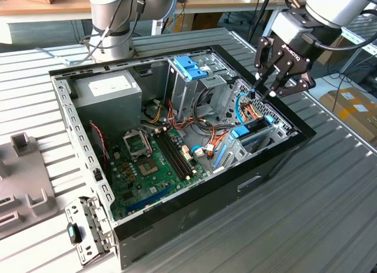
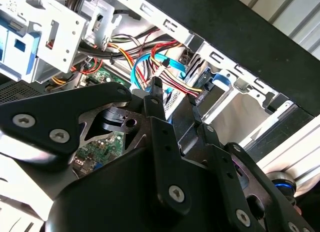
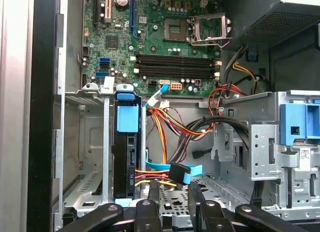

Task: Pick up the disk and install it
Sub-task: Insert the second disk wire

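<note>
The disk [image 1: 252,137] stands on edge in the drive bay at the corner of the open computer case [image 1: 194,214], on the exterior view's right, a blue carrier tab on its upper end. In the first wrist view the disk [image 3: 127,152] is a dark slab with blue rail ends, set between the bay's metal walls. My gripper [image 1: 263,95] hangs just above that bay, apart from the disk, open and holding nothing. In the first wrist view the gripper [image 3: 173,189] has its fingers [image 3: 152,194] over a black and blue cable plug [image 3: 181,173].
Inside the case lie a green motherboard [image 1: 154,161], a grey power-supply box [image 1: 110,91], a light-blue latch on a metal cage [image 1: 192,69] and bundles of coloured cables [image 3: 165,127]. A grey fixture [image 1: 25,181] sits on the table at the exterior view's left.
</note>
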`<state>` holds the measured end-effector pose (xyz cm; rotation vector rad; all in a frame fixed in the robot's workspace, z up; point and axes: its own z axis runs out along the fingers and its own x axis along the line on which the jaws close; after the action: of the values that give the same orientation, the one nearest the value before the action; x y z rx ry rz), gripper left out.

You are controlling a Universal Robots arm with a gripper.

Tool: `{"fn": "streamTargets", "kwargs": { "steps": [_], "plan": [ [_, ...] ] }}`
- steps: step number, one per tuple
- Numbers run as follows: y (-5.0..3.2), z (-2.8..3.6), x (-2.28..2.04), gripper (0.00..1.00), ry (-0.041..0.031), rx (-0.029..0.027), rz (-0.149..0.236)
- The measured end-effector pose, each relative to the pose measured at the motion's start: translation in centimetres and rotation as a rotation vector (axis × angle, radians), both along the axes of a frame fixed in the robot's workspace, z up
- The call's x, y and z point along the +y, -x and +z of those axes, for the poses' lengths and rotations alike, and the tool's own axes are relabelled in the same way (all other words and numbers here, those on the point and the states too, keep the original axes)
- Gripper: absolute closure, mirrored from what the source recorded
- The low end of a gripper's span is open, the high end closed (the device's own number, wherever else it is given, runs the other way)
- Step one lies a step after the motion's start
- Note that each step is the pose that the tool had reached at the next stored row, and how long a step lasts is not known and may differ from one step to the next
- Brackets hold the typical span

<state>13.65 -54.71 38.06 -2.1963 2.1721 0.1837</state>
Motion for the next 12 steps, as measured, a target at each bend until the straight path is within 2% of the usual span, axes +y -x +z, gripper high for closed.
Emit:
{"fn": "streamTargets", "kwargs": {
  "steps": [4,5,7,8,12],
  "plan": [
    [0.05,-0.12,0.12,0.64,-0.0003,0.0,0.0],
    [0.05,-0.12,0.29,0.64,-0.0001,0.0,0.0],
    [0.05,-0.14,0.9,0.64,-0.0003,0.0,0.0],
    [0.05,-0.15,1.05,0.64,-0.0002,0.0,0.0],
    [0.14,-0.2,1.23,0.64,-0.0004,0.0,0.0]
  ]
}}
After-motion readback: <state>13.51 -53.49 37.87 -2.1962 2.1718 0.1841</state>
